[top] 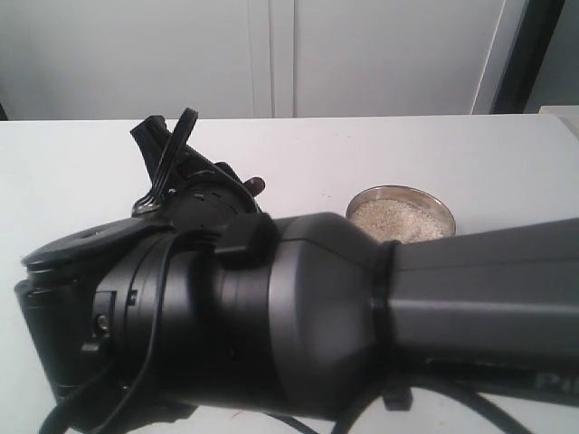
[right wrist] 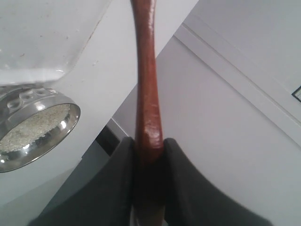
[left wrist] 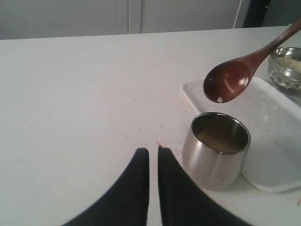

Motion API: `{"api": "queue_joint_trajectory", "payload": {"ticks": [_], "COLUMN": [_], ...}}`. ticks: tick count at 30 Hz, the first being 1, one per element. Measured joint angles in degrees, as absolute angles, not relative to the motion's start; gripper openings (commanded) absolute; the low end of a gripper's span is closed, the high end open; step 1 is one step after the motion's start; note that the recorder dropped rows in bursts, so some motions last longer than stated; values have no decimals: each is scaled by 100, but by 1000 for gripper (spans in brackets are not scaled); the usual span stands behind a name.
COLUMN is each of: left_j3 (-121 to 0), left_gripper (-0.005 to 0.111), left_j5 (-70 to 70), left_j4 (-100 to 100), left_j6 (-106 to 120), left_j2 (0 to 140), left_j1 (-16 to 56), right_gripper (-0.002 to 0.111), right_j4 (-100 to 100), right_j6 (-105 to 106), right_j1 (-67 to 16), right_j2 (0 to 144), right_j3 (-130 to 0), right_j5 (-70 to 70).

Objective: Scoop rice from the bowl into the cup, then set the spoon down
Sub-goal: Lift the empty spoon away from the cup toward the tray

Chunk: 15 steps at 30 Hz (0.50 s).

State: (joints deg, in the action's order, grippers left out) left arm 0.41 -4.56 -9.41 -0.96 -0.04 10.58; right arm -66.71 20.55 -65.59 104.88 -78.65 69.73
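Black arm housing (top: 298, 316) across the foreground, steel bowl (top: 398, 188) of rice (top: 398, 220) behind. Left wrist: left gripper (left wrist: 153, 174) nearly pressed together, empty, near the cup (left wrist: 214, 165); spoon (left wrist: 230, 77) tilted above it, 1 grain clinging. Right wrist: right gripper (right wrist: 149, 143) pinching the spoon handle.

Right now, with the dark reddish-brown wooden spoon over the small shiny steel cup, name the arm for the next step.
Right. The right gripper grips the spoon by its handle, its head nearly empty above the cup; the left gripper is shut on nothing nearby.
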Motion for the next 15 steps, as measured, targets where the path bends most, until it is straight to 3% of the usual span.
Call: {"api": "queue_joint_trajectory", "payload": {"ticks": [15], "left_j3": [41], "left_gripper": [14], "left_j5": [-456], "left_j4": [-941], "left_j6": [-96], "left_j2": [-4], "left_j1": [1058], "right_gripper": [0], "right_j4": [-6581], "right_j6": [2055], "right_j1": [-6702], "right_j2": [10488], "right_j3": [-7865], "right_j5": [6962]}}
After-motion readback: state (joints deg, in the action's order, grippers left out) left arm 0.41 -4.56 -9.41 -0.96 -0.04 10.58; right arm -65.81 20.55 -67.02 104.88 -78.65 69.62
